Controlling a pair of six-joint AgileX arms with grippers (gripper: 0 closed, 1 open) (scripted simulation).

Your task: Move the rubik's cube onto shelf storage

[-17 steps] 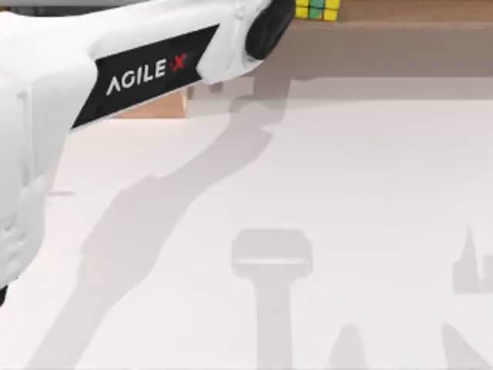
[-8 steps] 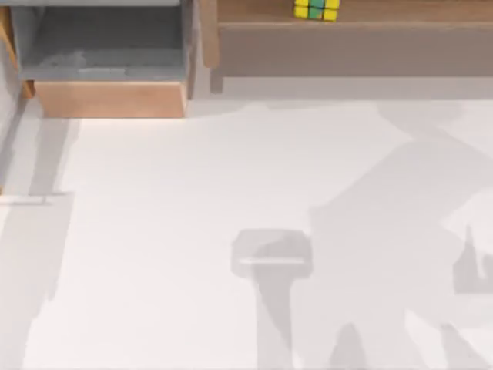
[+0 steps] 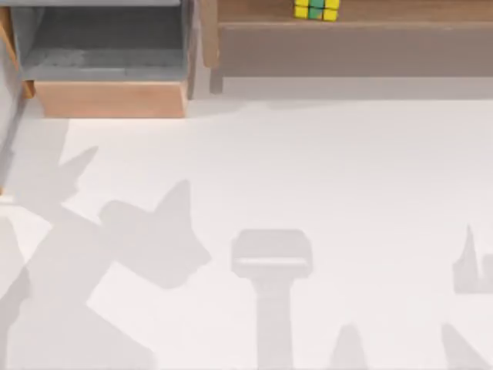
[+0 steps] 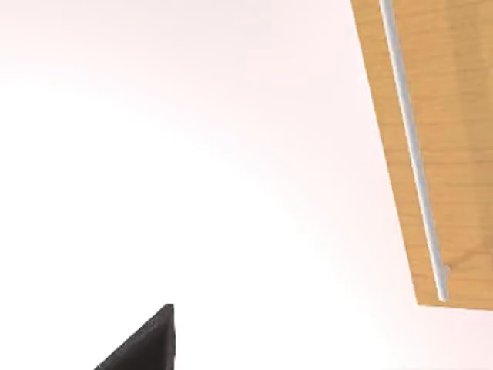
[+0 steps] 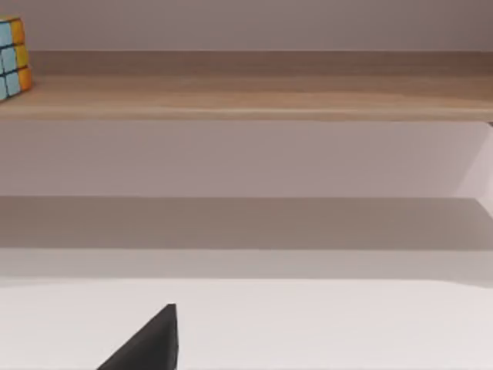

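Neither gripper's finger state could be determined, but the rubik's cube (image 3: 316, 9) rested on the shelf storage (image 3: 354, 42) top board, indicating placement complete.

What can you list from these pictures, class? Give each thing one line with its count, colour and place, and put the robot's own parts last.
rubik's cube: one, yellow and green squares from above, blue and orange in the right wrist view, on the shelf's top board at the far edge of the table.
shelf storage: one, brown wood, along the far side, centre to right.
grey compartment: one, grey inside with a light wood front, far left.
table: one, white, crossed by grey shadows.
left gripper finger: one dark tip, over the white table.
right gripper finger: one dark tip, facing the shelf.
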